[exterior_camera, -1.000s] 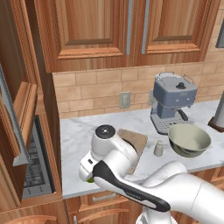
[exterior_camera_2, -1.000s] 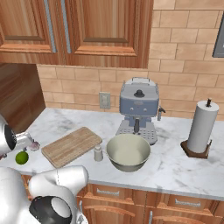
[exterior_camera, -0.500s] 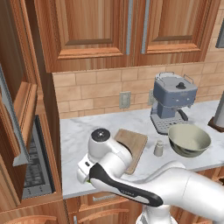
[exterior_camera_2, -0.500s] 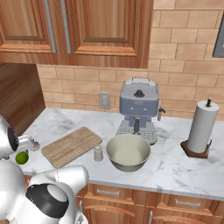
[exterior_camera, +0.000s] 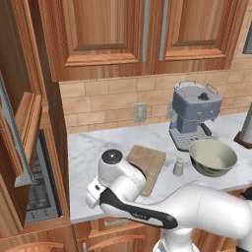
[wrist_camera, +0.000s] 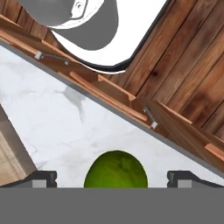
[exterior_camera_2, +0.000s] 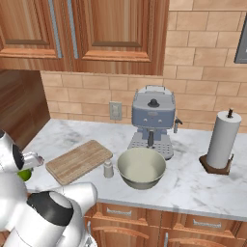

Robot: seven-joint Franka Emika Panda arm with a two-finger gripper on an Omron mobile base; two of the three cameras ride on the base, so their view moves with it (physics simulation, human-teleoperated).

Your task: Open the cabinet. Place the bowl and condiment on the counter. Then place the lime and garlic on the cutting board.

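While the bowl (exterior_camera_2: 141,167) and shaker (exterior_camera_2: 109,169) already stand on the table (exterior_camera_2: 193,183) right of the cutting board (exterior_camera_2: 78,160), the lime (wrist_camera: 116,170) lies left of it, between the spread hand (wrist_camera: 111,178) tips; board bare, garlic unseen.

arm – swung lower left | gripper (wrist_camera: 112,179) – now straddling lime (wrist_camera: 115,169)

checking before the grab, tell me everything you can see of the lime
The lime is a small round fruit, bright green with a faintly mottled skin. It rests on the white marble counter near the front edge, left of the cutting board. In the hand view it sits centred between the open gripper's two fingertips, which flank it without visibly touching it. In the right base view a sliver of it peeks past the arm.
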